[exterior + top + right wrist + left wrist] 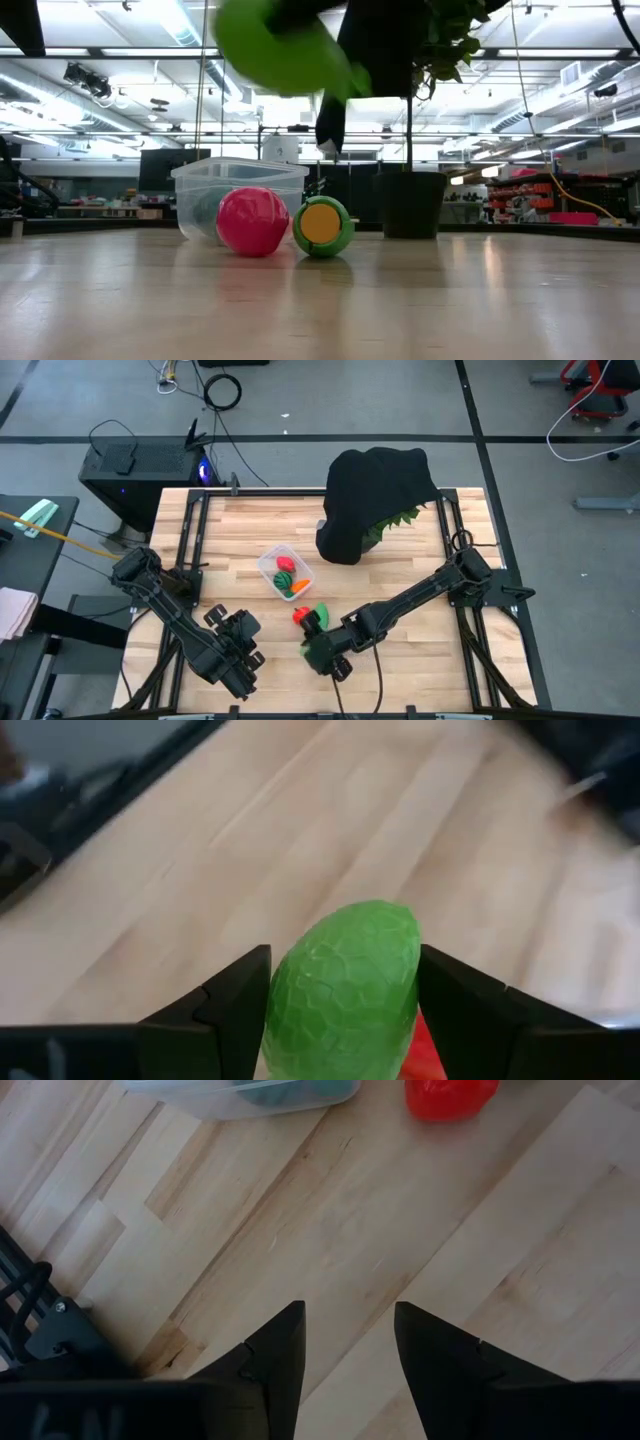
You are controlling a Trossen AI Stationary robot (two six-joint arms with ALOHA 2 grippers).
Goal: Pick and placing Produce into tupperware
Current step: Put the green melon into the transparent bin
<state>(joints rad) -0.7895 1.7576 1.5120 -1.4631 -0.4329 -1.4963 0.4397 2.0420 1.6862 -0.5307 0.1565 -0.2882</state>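
The green toy (pixel 345 990) is squeezed by the right gripper (pixel 345 1010) and lifted, to be carried to the tupperware (pixel 272 558).

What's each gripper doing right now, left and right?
Left gripper: open, empty, above bare table near the tupperware.
Right gripper: shut on the light green toy, lifted off the table.

A robotics lab or workshop: a wooden bench (pixel 400 660) on grey floor (pixel 80 400) taped in lines, loose cables (pixel 222 390), a computer tower (pixel 125 465), long ceiling strip lights (pixel 60 75) and cluttered shelves (pixel 545 195) behind.
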